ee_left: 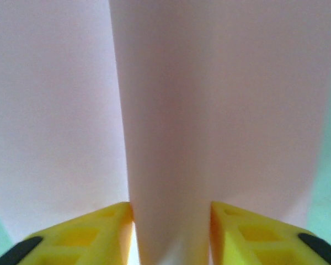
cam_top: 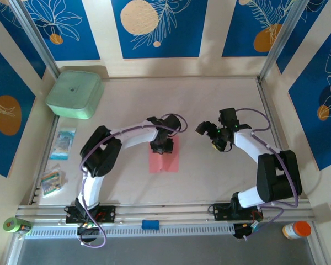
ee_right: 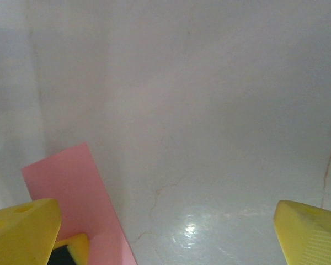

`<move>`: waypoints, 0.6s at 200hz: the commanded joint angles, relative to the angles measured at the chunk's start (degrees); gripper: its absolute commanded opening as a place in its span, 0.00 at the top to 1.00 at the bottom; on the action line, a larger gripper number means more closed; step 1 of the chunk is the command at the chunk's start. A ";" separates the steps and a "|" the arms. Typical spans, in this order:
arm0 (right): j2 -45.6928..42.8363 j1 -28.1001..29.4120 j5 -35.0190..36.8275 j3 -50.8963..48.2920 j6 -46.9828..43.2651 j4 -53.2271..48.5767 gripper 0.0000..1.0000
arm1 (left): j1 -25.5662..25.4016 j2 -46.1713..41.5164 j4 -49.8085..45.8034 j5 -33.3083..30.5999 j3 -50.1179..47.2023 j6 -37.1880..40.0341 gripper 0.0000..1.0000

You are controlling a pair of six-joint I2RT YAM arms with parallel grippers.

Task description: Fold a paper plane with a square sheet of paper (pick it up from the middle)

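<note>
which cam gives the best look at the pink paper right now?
Top external: the paper shows nearly whole on the table, its far end under the left gripper. Left wrist is too close, just a pink ridge between its fingers. Right wrist catches one corner at lower left.

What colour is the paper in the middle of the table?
Pink-red. The thin matte sheet of paper shows best in the top external view.
</note>
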 commanded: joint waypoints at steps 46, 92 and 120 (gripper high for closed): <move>-4.17 0.72 -12.28 -1.39 -4.61 5.58 0.10 | 6.75 -13.96 28.03 24.29 -14.19 1.01 0.73; -2.52 5.87 -16.62 -1.84 -4.81 7.99 0.20 | 11.30 -10.59 40.79 28.40 -22.08 -3.65 0.76; 0.36 10.57 -15.85 -1.01 -4.19 8.19 0.32 | 12.85 -9.62 42.95 24.61 -26.18 -4.89 0.76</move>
